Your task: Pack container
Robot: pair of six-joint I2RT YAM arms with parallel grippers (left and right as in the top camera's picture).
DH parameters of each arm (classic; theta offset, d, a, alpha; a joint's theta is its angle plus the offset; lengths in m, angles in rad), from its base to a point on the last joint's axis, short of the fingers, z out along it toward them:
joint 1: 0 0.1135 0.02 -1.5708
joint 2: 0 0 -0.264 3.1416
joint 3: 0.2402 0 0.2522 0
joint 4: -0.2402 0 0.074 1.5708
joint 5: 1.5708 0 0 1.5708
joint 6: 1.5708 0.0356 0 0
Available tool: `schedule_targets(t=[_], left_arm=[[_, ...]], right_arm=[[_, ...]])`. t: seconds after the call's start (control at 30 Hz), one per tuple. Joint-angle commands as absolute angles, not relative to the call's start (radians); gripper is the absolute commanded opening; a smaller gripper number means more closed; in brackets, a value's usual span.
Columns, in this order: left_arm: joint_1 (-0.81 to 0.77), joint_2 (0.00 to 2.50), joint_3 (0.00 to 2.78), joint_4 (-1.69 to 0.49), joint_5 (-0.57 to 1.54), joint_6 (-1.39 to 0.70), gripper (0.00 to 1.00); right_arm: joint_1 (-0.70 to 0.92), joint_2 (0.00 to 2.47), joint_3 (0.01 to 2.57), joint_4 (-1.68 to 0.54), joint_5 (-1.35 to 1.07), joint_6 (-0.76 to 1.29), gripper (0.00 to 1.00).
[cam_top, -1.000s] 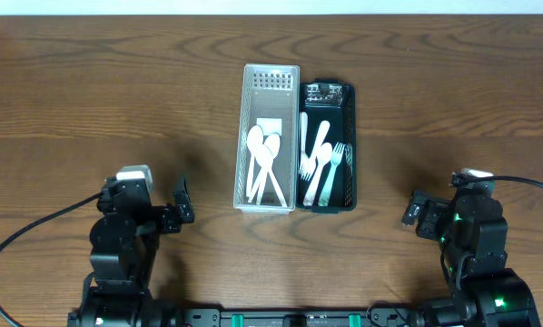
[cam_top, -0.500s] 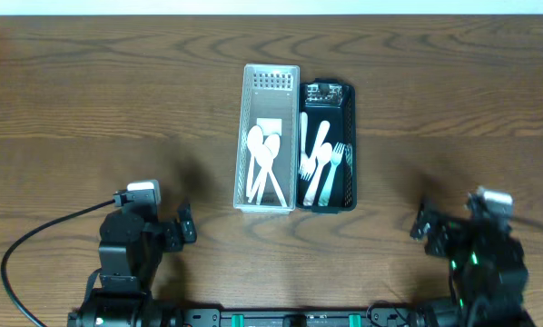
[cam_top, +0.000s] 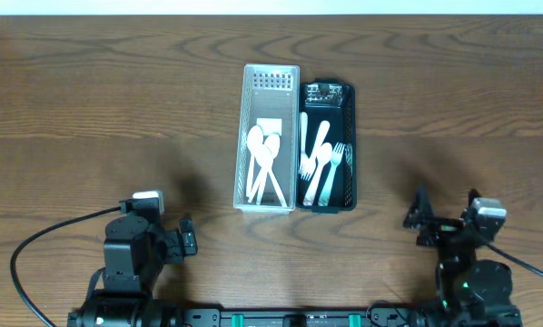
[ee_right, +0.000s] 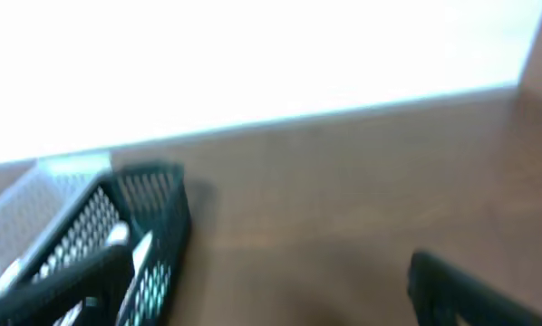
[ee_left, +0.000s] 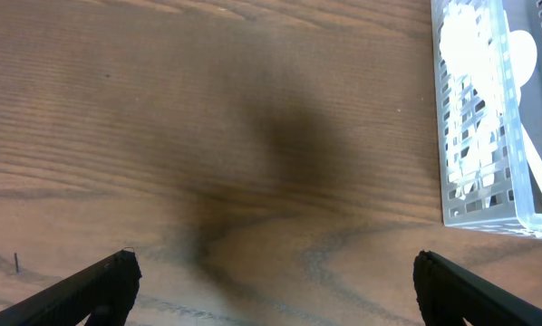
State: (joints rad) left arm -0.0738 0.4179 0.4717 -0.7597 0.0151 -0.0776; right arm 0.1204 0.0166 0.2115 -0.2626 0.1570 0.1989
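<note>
A white slotted basket (cam_top: 251, 136) holds white plastic spoons (cam_top: 264, 163) at the table's middle. A black slotted basket (cam_top: 349, 136) beside it on the right holds white forks and knives (cam_top: 321, 163). My left gripper (cam_top: 188, 236) is open and empty near the front left, over bare wood (ee_left: 271, 281). The white basket's corner shows in the left wrist view (ee_left: 488, 199). My right gripper (cam_top: 417, 213) is open and empty at the front right (ee_right: 271, 290). The right wrist view is blurred and shows the black basket (ee_right: 158, 208) at its left.
The wooden table (cam_top: 117, 109) stretches to both sides of the baskets. A black cable (cam_top: 44, 241) runs from the left arm. The table's far edge meets a bright white background (ee_right: 271, 72) in the right wrist view.
My left arm has drawn back toward the front edge of the table. The right gripper tilted up, so its view now looks toward the far edge. The baskets have not moved.
</note>
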Motion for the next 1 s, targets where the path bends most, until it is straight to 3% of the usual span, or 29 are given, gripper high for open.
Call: schedule_targets(t=[0.0, 0.13, 0.33, 0.97], left_arm=[[-0.076, 0.416, 0.472, -0.763, 0.004, -0.072, 0.98], [-0.076, 0.416, 0.472, -0.763, 0.004, -0.072, 0.98], [-0.076, 0.416, 0.472, -0.763, 0.004, -0.072, 0.98], [-0.076, 0.416, 0.472, -0.763, 0.004, -0.071, 0.98]], right_arm=[[0.113, 0.005, 0.109, -0.116, 0.14, 0.112, 0.99], [0.112, 0.005, 0.005, 0.037, 0.127, 0.065, 0.99], [0.112, 0.005, 0.006, -0.076, 0.012, 0.002, 0.99], [0.112, 0.006, 0.006, -0.073, 0.01, 0.002, 0.99]])
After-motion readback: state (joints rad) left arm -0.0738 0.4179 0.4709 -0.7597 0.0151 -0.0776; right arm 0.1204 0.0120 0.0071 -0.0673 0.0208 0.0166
